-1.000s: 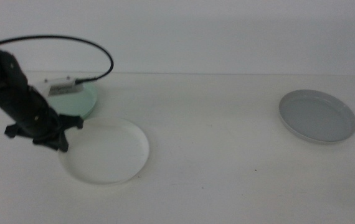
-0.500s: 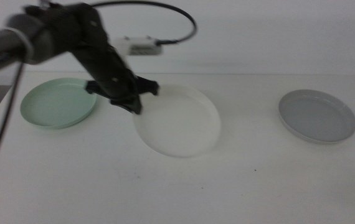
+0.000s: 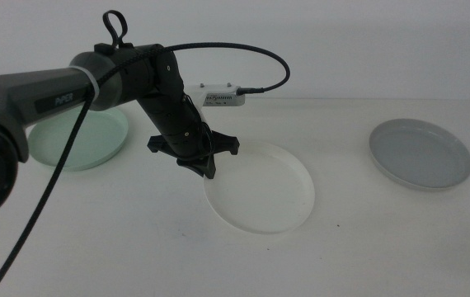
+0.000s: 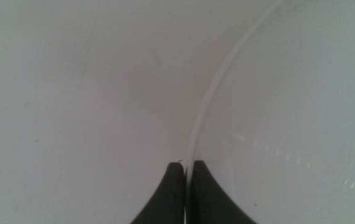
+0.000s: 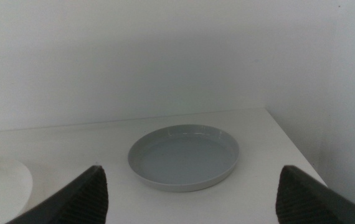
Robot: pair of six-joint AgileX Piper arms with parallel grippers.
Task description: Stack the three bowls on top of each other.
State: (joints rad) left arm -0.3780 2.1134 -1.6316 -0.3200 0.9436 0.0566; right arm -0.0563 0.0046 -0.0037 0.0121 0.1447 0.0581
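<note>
white bowl (image 3: 261,188) pinched at its rim by the left hand (image 3: 204,167); right hand (image 5: 190,193) spread wide well back from grey bowl (image 5: 184,155).

faint raised lettering, seemingly "piper", on the left arm's grey link (image 3: 49,97); nothing else legible.
</note>
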